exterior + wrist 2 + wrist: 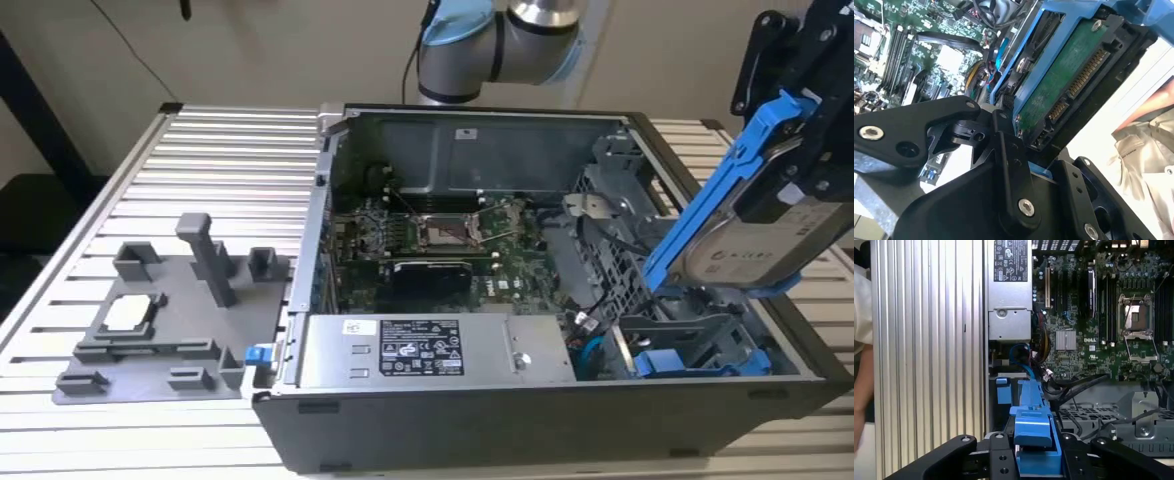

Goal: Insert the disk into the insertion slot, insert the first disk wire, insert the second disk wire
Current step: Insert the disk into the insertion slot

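The disk (747, 255), silver-grey in a bright blue carrier bracket (727, 180), hangs tilted on edge above the open computer case, at the exterior view's right. My gripper (798, 150) is shut on its upper end. In the second wrist view the disk's green circuit board and connectors (1064, 85) face the camera, with the black fingers (1009, 150) clamped at its end. The first wrist view looks down the blue carrier (1031, 425) held in the gripper (1036, 455). The insertion slot (674, 330), a grey sheet-metal bay, lies just below the disk's lower end.
Inside the case (334, 250) are the motherboard (441, 240), a grey power supply with a white sticker (414, 350) and a blue cable (1021, 357) beside the cage. A grey fixture (160, 310) stands on the slatted table. A person's sleeve (861, 340) is close by.
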Available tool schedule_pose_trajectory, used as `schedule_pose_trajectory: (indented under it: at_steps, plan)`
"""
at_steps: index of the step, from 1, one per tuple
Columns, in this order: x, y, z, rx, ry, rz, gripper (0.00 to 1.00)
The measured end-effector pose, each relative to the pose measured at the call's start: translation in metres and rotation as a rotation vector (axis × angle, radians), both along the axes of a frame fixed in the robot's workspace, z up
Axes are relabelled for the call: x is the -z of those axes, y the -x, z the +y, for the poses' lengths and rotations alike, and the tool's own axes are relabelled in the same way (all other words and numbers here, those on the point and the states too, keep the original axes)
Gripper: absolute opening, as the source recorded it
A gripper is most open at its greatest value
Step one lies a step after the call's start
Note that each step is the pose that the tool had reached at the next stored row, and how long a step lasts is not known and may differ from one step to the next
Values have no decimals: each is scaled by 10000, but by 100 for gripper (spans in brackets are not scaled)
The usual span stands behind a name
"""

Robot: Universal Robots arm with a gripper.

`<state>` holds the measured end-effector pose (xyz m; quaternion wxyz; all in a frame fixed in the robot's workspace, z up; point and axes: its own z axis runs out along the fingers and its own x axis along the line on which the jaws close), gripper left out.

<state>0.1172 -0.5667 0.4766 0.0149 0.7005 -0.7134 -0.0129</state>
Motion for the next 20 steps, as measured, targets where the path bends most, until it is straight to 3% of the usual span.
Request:
schedule_pose_trajectory:
  at_steps: [12,20]
  plan:
    - [119,-10,-41,-2,1,0,33]
    - [213,-18,-43,-98,2,0,33]
